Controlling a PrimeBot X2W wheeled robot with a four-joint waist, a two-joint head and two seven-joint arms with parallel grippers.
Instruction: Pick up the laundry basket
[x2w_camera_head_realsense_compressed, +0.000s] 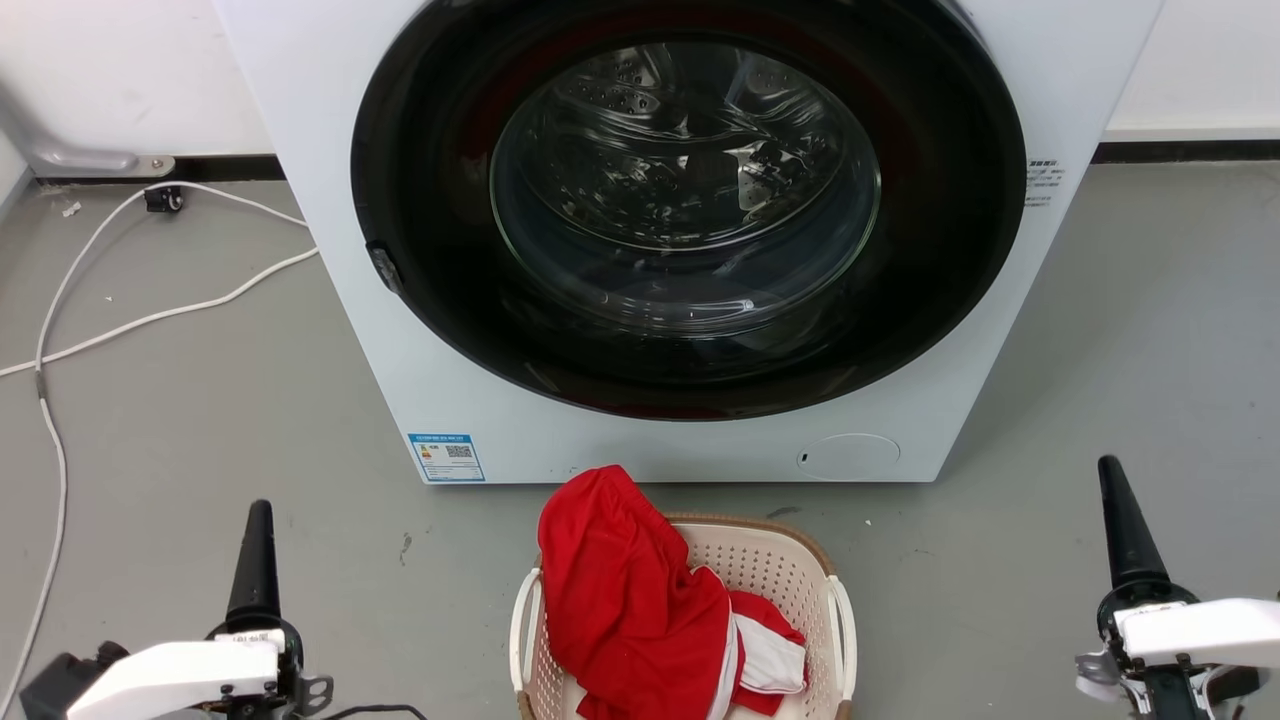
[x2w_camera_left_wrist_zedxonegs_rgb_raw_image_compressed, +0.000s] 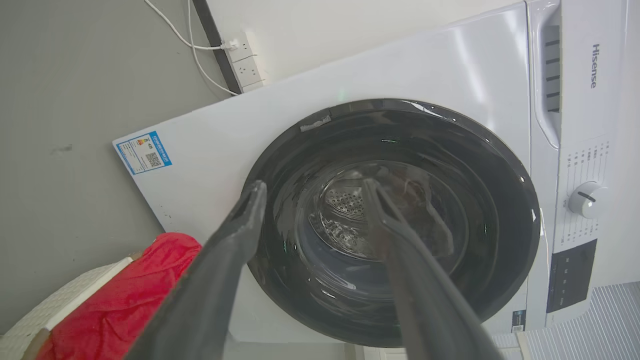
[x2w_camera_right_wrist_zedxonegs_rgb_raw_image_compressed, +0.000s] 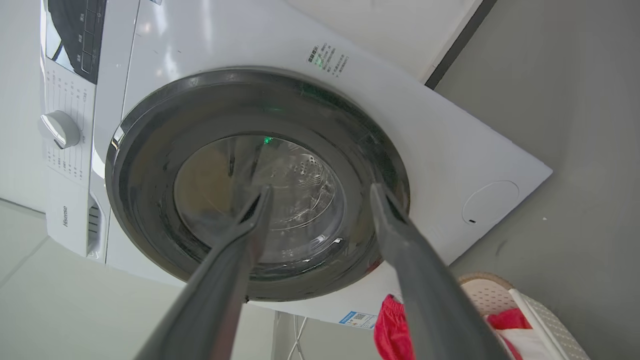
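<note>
The laundry basket (x2w_camera_head_realsense_compressed: 795, 545) sits on the floor (x2w_camera_head_realsense_compressed: 200, 400) at 6 o'clock in the head view, just in front of the washing machine (x2w_camera_head_realsense_compressed: 400, 380), a red garment (x2w_camera_head_realsense_compressed: 630, 600) slumped over its 10 o'clock rim. The left pincer (x2w_camera_left_wrist_zedxonegs_rgb_raw_image_compressed: 315, 186) and right pincer (x2w_camera_right_wrist_zedxonegs_rgb_raw_image_compressed: 321, 190) both stand open, at 7 and 5 o'clock, well apart from it. It looks light and stiff, so the loop handles (x2w_camera_head_realsense_compressed: 848, 625) at its 3 and 9 o'clock sides seem the surest holds
</note>
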